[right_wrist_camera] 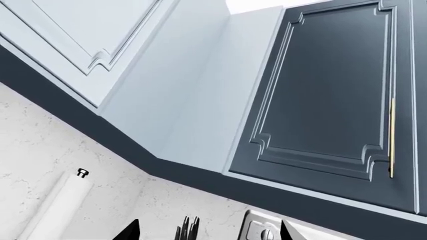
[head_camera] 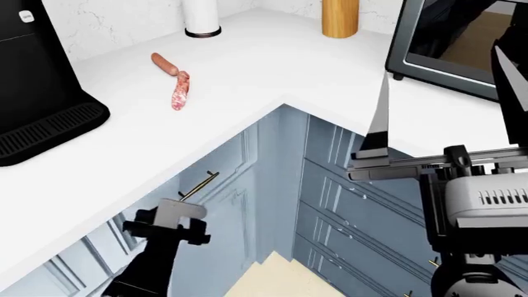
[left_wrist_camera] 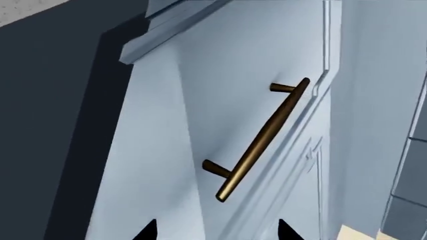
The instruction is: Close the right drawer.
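The right drawer point(left_wrist_camera: 200, 125) fills the left wrist view: a light blue-grey moulded front with a slim brass bar handle point(left_wrist_camera: 263, 140). In the head view the right drawer point(head_camera: 227, 179) sits just under the white countertop's corner, its handle point(head_camera: 200, 184) catching light. How far it stands out I cannot tell. My left gripper point(left_wrist_camera: 217, 231) is open a short way in front of the handle, with nothing between its fingers. From the head camera, the left gripper point(head_camera: 183, 207) hangs low beside the drawer front. My right gripper point(right_wrist_camera: 210, 232) is open, raised high and pointing up at the wall cabinets.
The countertop point(head_camera: 272, 68) holds a sausage point(head_camera: 175, 80), a black coffee machine point(head_camera: 37, 80), a paper towel roll point(head_camera: 200, 17), a wooden cylinder point(head_camera: 340, 17) and a black oven point(head_camera: 449, 43). Darker blue stacked drawers point(head_camera: 347, 204) stand right of the corner. A dark upper door point(right_wrist_camera: 333, 95) shows overhead.
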Controlling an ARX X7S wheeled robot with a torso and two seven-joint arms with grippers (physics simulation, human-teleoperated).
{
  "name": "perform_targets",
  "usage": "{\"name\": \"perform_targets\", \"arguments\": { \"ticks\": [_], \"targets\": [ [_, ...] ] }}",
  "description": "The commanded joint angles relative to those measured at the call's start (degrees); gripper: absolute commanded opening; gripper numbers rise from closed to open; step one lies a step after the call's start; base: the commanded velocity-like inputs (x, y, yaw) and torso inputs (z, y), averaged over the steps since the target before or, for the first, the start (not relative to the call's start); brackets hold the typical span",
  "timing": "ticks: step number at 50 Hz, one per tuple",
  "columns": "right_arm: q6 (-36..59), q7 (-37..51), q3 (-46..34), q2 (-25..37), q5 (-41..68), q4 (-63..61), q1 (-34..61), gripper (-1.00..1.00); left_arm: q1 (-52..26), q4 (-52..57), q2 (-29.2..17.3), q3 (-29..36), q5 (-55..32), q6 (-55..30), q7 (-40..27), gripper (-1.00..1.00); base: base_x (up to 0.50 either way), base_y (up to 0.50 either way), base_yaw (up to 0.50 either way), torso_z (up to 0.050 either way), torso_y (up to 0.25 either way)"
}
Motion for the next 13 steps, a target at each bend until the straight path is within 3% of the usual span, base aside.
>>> {"name": "perform_targets", "arguments": {
  "ticks": [1,13],
  "targets": [
    [-0.6,0.4,0.5,0.4,0.6,0.0,-0.7,1.00,-0.6,-10.3,-4.8,-20.9,9.4,-6.3,-14.6,1.00,0.01,-0.01,0.01,0.000,0.000],
    [-1.0,0.5,0.6,0.7,1.3,0.1,-0.9,1.00,-1.0,-10.3,-6.1,-26.3,13.8,-12.6,-28.4,1.00,0.01,0.00,0.01,0.000,0.000]
  ]
}}
